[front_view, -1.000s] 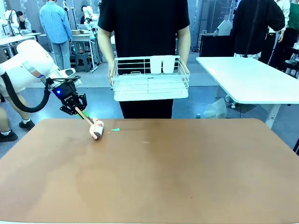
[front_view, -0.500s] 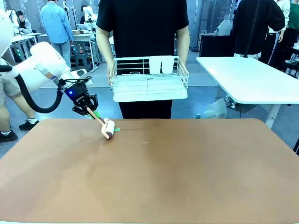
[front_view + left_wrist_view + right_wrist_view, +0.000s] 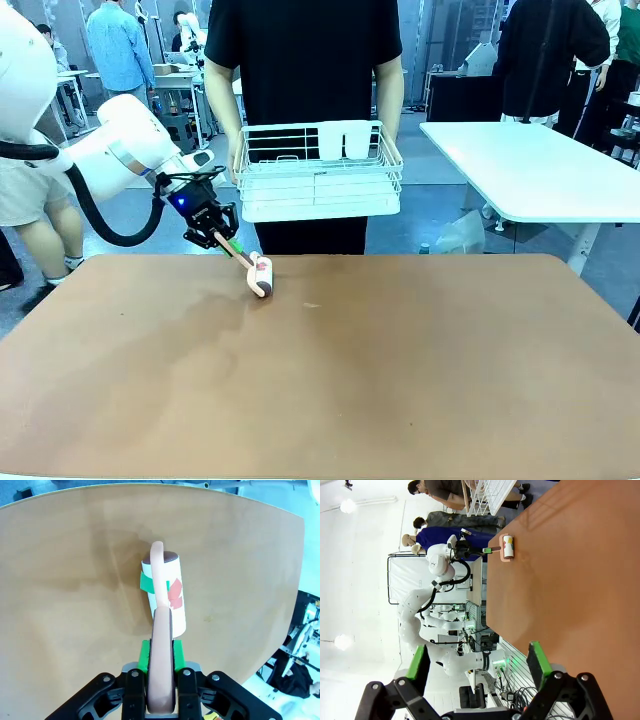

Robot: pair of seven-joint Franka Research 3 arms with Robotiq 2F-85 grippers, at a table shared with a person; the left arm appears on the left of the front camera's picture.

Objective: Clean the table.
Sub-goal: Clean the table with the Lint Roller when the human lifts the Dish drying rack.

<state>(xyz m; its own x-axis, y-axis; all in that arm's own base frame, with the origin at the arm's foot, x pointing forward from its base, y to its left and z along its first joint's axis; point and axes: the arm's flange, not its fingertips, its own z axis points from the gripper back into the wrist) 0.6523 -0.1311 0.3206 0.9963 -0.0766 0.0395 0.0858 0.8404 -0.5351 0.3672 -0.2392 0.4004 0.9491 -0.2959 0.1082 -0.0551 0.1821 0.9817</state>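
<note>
- At the far edge of the table (image 3: pixel 400 380), left of centre, the roller (image 3: pixel 261 276) rests its drum on the reddish-brown top that spans the foreground.
- A green scrap (image 3: pixel 145 582) and a red scrap (image 3: pixel 175 592) cling to the drum, so some pickup looks done.
- A faint speck (image 3: pixel 312 305) lies just right of the roller and is likely next. The rest of the top looks bare, though finer bits may be too small to tell.
- The left arm reaches in from the left with its wrist pitched down. The left gripper (image 3: pixel 222 240) hangs just above the far edge, clamped on the roller's handle, which slants down to the drum.
- The right gripper (image 3: pixel 477 662) has its fingers spread wide, holds nothing, and is well apart from the roller.
- A person (image 3: pixel 300 60) at the far side holds a basket (image 3: pixel 320 185) above the table without touching it.
</note>
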